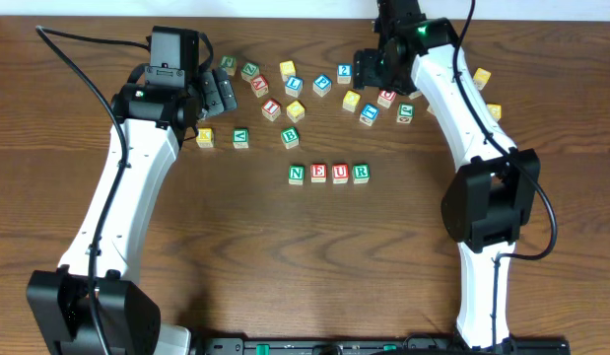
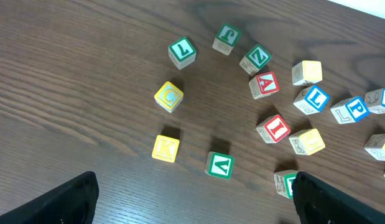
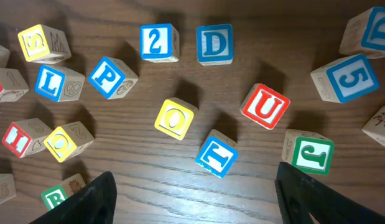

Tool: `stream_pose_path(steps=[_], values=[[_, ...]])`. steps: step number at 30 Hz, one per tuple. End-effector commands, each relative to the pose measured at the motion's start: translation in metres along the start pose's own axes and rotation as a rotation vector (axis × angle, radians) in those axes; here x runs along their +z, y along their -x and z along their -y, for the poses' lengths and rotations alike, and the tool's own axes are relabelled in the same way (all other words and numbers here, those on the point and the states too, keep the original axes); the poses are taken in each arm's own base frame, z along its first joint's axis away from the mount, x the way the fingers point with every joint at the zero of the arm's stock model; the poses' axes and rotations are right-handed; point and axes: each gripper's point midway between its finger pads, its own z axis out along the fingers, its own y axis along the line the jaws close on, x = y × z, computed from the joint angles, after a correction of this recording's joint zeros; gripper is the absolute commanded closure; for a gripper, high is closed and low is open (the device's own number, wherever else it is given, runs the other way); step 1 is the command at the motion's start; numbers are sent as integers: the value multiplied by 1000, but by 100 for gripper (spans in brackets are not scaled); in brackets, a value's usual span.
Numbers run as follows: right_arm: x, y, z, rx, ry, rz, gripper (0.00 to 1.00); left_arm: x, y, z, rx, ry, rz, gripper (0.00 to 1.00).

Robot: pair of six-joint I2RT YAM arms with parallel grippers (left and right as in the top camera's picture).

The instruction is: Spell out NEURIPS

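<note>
Four cubes stand in a row mid-table: green N [image 1: 297, 174], red E [image 1: 318, 174], red U [image 1: 339, 174], green R [image 1: 361, 174]. The red I cube [image 2: 274, 127] [image 3: 21, 138] lies loose in the scatter behind them, as do the blue P cube [image 3: 111, 77] [image 2: 351, 109] and a yellow S cube [image 3: 40, 42]. My left gripper [image 1: 224, 92] [image 2: 195, 205] hangs open over bare wood near a green V cube [image 2: 219, 165]. My right gripper [image 1: 369, 71] [image 3: 195, 199] is open above a blue T cube [image 3: 216, 153], holding nothing.
Other loose cubes lie around: blue 2 [image 3: 158, 42], blue D [image 3: 214, 44], a second red U [image 3: 265, 106], yellow O [image 3: 175, 119], green J [image 3: 312, 154], blue 5 [image 3: 352, 76], red A [image 2: 265, 84], yellow K [image 2: 165, 149], yellow C [image 2: 169, 96].
</note>
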Motion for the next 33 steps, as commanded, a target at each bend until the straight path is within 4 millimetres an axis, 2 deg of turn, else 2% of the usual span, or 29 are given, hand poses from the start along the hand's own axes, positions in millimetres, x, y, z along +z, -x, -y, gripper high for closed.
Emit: stream_pose_path(steps=[1,3,10,14,26,33], values=[[12,-6,-7,-35,-2,-20,23,5,-3,-1,9,6,-14,2],[13,-6,-12,-41,5,-14,23,5,-3,-1,9,6,-14,2],[14,9,-70,-59,159,78,27,5,-3,-1,9,6,-14,3],[12,7,-96,-89,193,103,27,5,-3,-1,9,6,-14,2],[14,-15,-142,-116,237,89,30,5,-3,-1,9,6,-14,2],[36,-23,-171,10,281,84,37,5,-3,-1,9,6,-14,2]])
